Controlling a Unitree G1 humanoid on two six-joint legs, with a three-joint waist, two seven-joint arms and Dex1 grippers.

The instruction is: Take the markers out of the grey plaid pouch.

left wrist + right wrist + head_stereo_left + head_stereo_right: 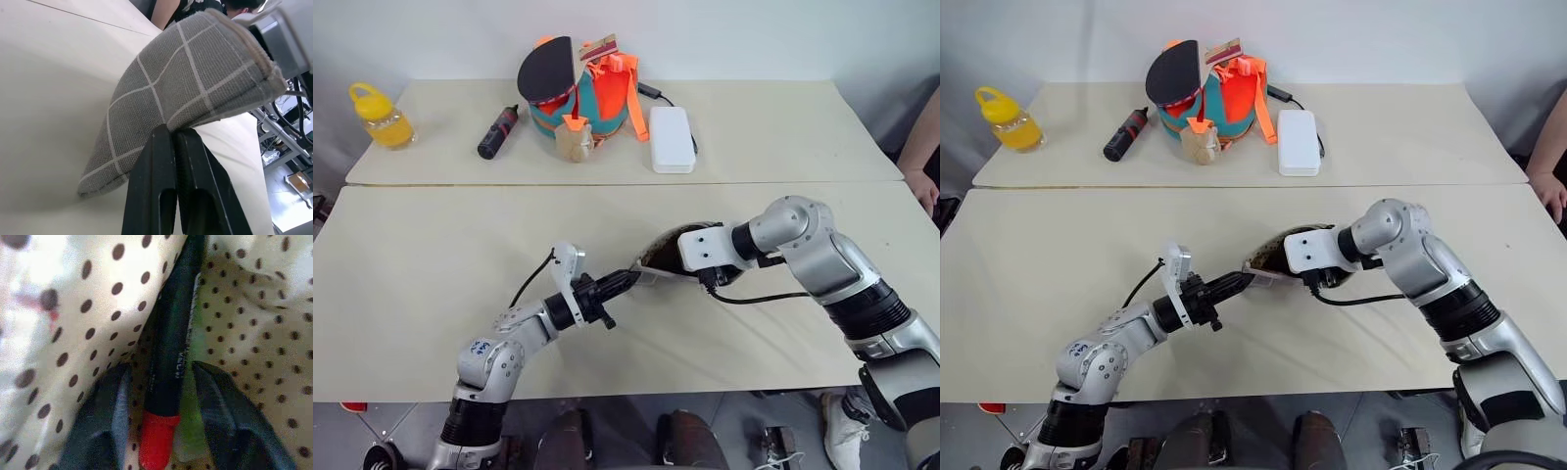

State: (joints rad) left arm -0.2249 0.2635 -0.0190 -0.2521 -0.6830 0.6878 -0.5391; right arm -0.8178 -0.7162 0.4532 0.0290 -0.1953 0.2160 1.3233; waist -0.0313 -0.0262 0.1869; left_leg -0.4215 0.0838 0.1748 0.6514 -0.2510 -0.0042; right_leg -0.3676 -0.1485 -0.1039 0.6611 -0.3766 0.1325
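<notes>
Black marker (168, 347) lies between right pincer (164, 418) fingers.

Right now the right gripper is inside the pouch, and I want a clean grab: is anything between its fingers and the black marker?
Yes, something green on the right; the black marker lies between the right gripper's open fingers, dotted lining on both sides.

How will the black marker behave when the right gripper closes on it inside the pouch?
Black marker looks rigid and smooth, so it may slip or roll between the fingers. The grey plaid pouch is floppy, so its dotted lining may snag.
</notes>
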